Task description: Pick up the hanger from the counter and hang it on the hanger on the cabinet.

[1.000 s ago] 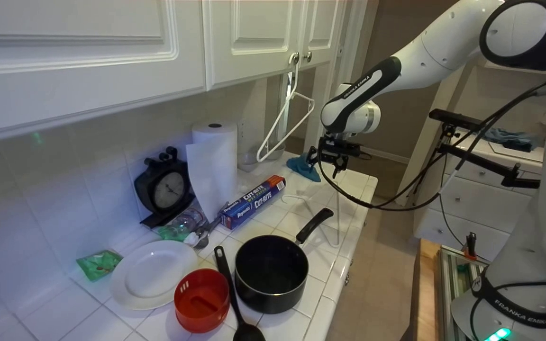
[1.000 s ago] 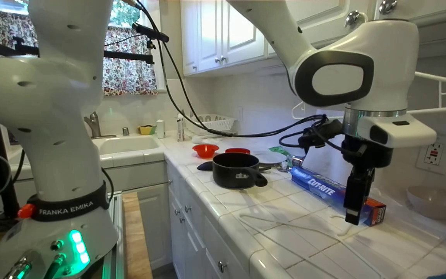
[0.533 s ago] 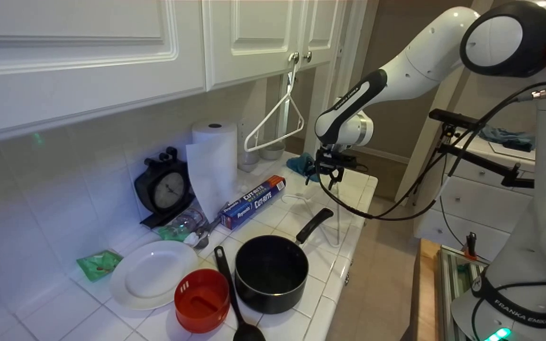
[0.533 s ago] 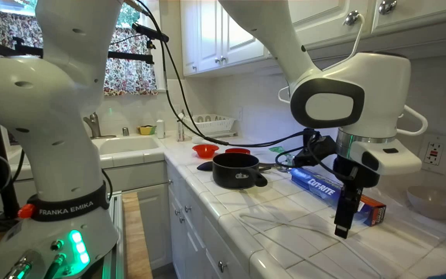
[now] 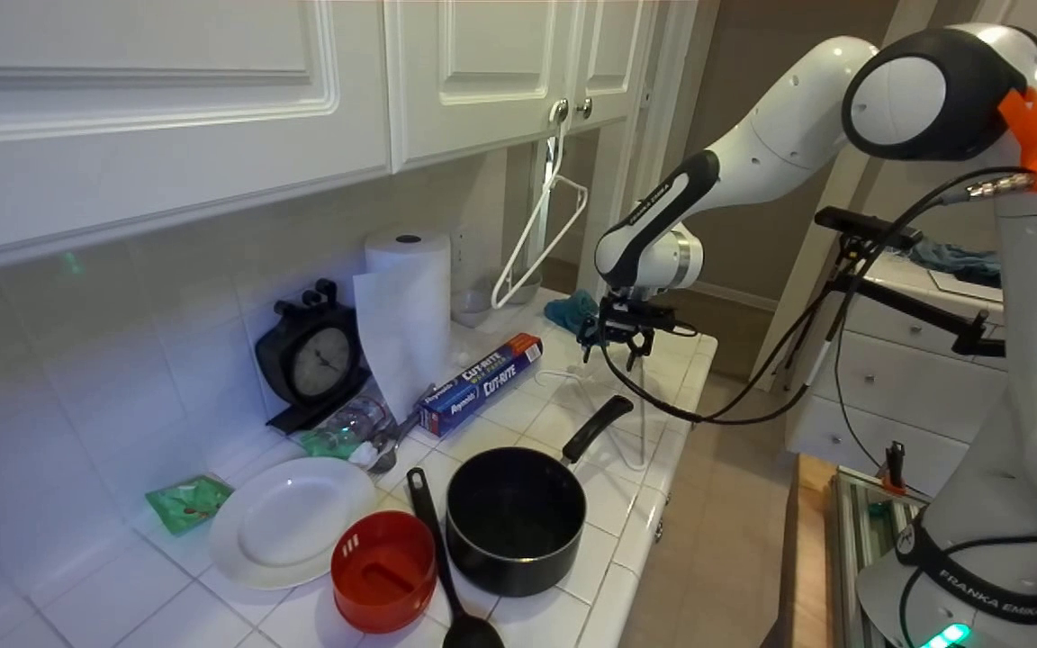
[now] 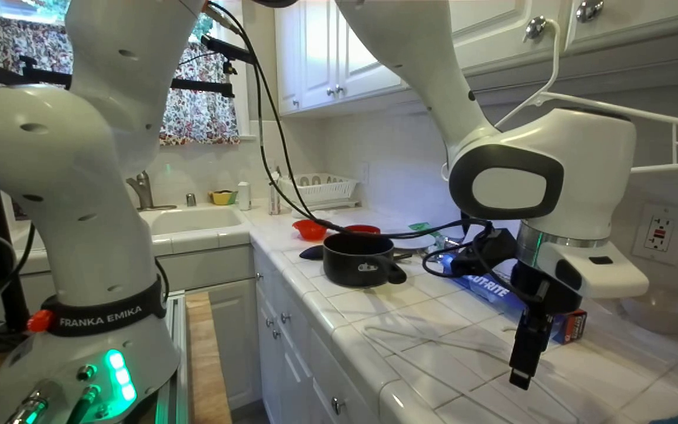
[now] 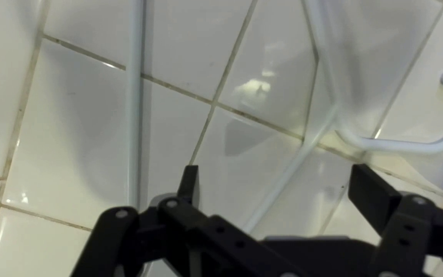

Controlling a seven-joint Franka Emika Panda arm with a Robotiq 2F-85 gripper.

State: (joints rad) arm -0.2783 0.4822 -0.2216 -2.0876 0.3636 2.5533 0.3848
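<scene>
Wrist view: tool (image 7: 277, 182) spread wide over the flat hanger (image 7: 336, 113); both exterior views add the hung hanger (image 6: 555, 56).

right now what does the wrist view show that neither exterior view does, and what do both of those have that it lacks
Only the wrist view: the gap between the open fingers with a bar of the lower hanger crossing it, and the rounded tip of its hook close up.

Only the exterior views: the cabinet, the upper hanger hanging from a knob, the pot and the arm.

All share: the lower hanger on the counter, and the fingers.
</scene>
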